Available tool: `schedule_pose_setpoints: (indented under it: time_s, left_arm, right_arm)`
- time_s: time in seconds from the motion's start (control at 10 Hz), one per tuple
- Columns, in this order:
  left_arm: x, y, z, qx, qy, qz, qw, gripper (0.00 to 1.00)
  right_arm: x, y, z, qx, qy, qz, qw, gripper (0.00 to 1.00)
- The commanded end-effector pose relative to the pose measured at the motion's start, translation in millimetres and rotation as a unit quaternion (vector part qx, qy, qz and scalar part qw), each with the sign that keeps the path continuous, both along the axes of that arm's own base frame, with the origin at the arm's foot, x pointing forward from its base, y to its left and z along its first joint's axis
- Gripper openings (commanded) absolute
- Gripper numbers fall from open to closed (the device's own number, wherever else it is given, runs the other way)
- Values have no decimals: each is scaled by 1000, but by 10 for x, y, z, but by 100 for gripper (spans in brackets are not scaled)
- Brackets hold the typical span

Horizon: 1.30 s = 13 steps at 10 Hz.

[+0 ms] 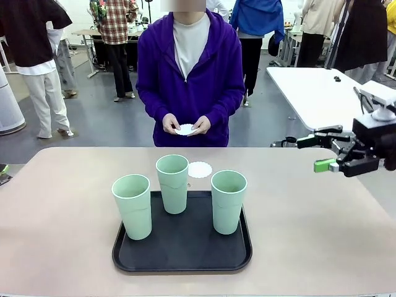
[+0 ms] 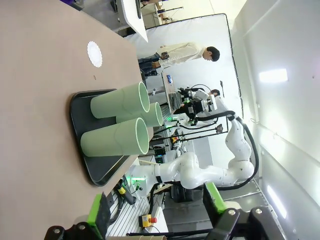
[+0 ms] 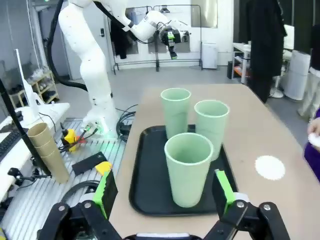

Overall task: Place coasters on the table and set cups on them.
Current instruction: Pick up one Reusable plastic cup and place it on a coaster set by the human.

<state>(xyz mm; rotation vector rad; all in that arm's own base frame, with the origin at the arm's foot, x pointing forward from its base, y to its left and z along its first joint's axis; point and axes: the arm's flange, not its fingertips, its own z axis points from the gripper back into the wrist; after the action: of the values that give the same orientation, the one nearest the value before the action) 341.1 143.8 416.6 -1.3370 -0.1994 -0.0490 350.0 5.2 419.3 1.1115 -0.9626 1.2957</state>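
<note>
black tray [image 1: 182,263] of three cups [image 1: 172,184] near table [image 1: 62,235] edge, coaster [image 1: 200,169] just beyond, left claw [image 2: 156,207] and right claw [image 1: 311,153] wide, empty

No text, brand or number was readable in any view. One small blue label [image 2: 170,78], far beyond the left pincer [image 2: 155,202] in the background, was too small to read.

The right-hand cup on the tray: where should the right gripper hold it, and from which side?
Probably across the upper wall of the cup, from its free right side with the right gripper: it stands upright, has no handle, and narrows downward.
</note>
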Motion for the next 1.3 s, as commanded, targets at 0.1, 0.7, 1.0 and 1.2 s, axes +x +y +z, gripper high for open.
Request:
schedule_pose_setpoints:
  time_s: [0.1, 0.7, 1.0, 1.2]
  left_arm:
    - [-8, 13, 14, -6, -7, -1, 1000, 100]
    - [-8, 13, 14, -6, -7, -1, 1000, 100]
    - [-8, 13, 14, -6, -7, -1, 1000, 100]
    - [-8, 13, 14, -6, -7, -1, 1000, 100]
  right_arm:
    - [256, 180, -382, -48, 10, -10, 999, 100]
    - [336, 399, -797, -129, 28, -63, 989, 100]
    - [345, 326, -761, -114, 22, -30, 993, 100]
    - [345, 326, -761, -114, 22, -30, 993, 100]
